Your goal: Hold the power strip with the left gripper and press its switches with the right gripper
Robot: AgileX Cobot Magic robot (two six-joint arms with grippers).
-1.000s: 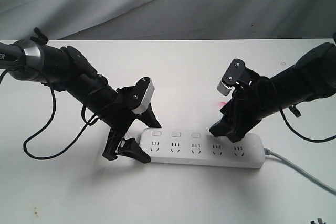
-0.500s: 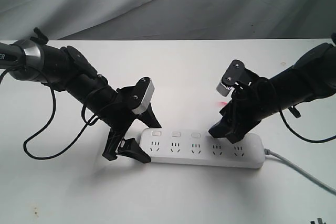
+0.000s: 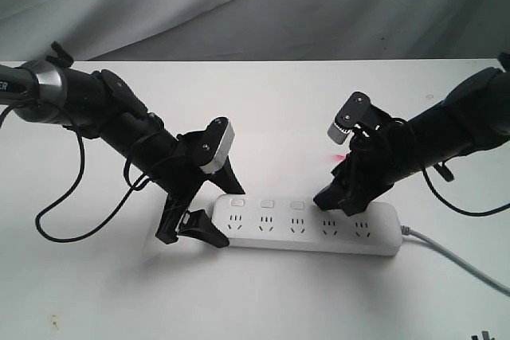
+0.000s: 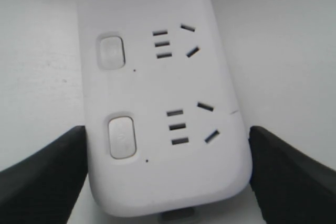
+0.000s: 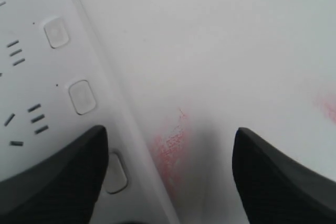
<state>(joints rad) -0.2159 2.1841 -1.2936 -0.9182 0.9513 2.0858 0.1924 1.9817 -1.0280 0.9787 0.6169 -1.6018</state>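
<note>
The white power strip (image 3: 307, 228) lies flat near the table's front, its grey cord (image 3: 458, 259) trailing off to the right. My left gripper (image 3: 225, 214) straddles its left end, and in the left wrist view both fingers (image 4: 47, 169) press the strip's (image 4: 163, 93) sides. Three switches (image 3: 267, 205) show in a row; the rest are hidden under my right gripper (image 3: 339, 201). That gripper (image 5: 168, 177) hangs open, one finger (image 5: 52, 171) over the strip beside a switch (image 5: 114, 172), the other over bare table.
A faint red mark (image 3: 339, 156) sits on the white table behind the strip. The left arm's black cable (image 3: 56, 224) loops over the table at far left. A grey cloth backdrop (image 3: 255, 5) hangs beyond the table's far edge.
The right gripper has edged slightly to the left above the strip. The left gripper and the strip have not moved.
</note>
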